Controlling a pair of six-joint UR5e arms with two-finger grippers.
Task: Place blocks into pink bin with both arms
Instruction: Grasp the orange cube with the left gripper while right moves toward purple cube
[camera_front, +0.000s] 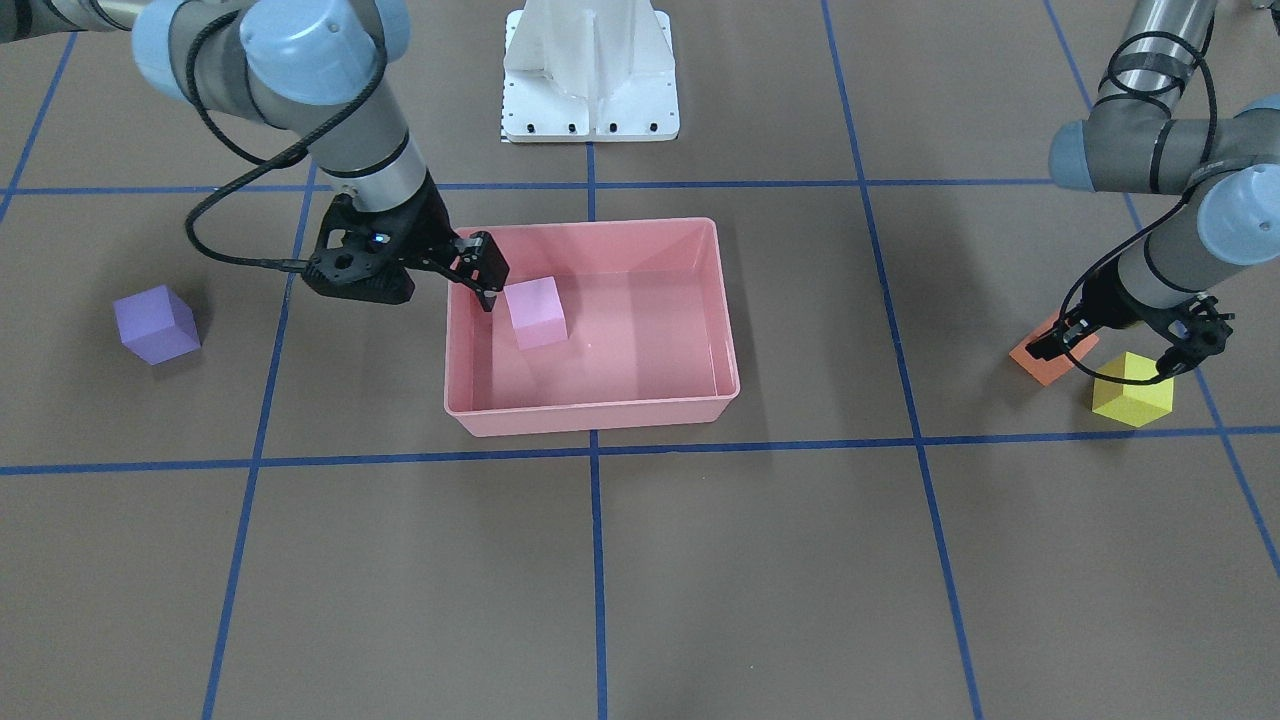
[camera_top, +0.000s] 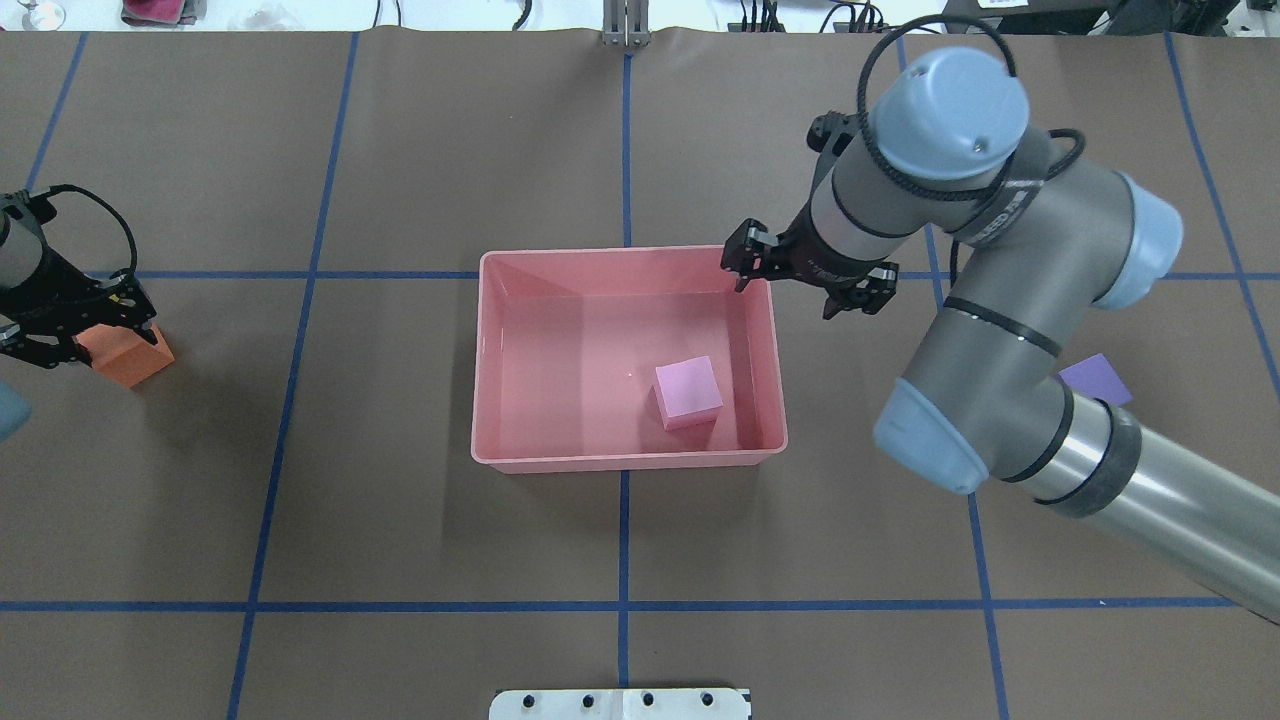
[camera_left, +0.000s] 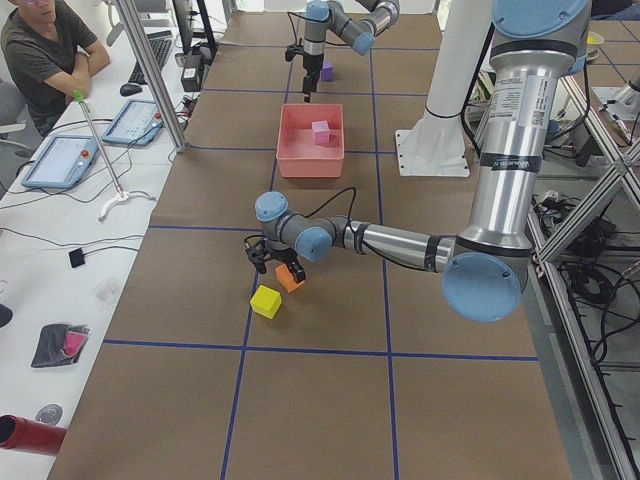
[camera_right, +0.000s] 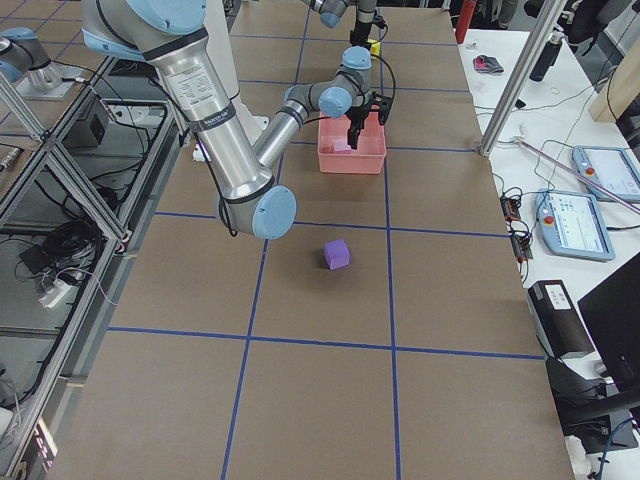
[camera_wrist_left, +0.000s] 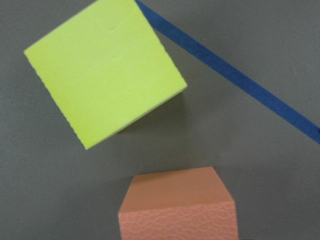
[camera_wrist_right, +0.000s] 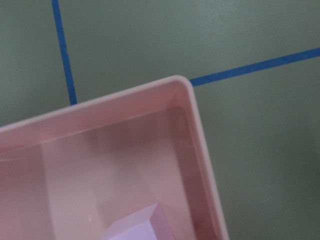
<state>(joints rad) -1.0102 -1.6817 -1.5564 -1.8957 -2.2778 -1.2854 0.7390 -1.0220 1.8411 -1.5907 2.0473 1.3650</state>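
One in and three to go: the light pink block (camera_top: 688, 390) sits flat on the floor of the pink bin (camera_top: 626, 252), toward 4 o'clock of the bin's middle in the overhead view. Above the bin's corner at 1 o'clock hang the right fingers (camera_top: 741, 262), spread wide with nothing between them, which looks like the pose just after a drop. The purple block (camera_front: 155, 322) waits on the desk (camera_top: 400, 150) well out at 3 o'clock, half hidden by the right arm (camera_top: 1000, 300). Far off at 9 o'clock the left fingers (camera_front: 1185, 350) hover low, spread apart and holding nothing. They're around the orange block (camera_top: 128, 357), with the yellow block (camera_front: 1135, 392) just beside it without touching. Most likely the left arm (camera_front: 1160, 260) is lining up a pick of the orange block. The bin lies level, mouth up, its long axis running 9 to 3 o'clock across the overhead view. The cubes have no long axis; the pink one is turned slightly off the bin walls, and the yellow one sits corner-on to the tape line
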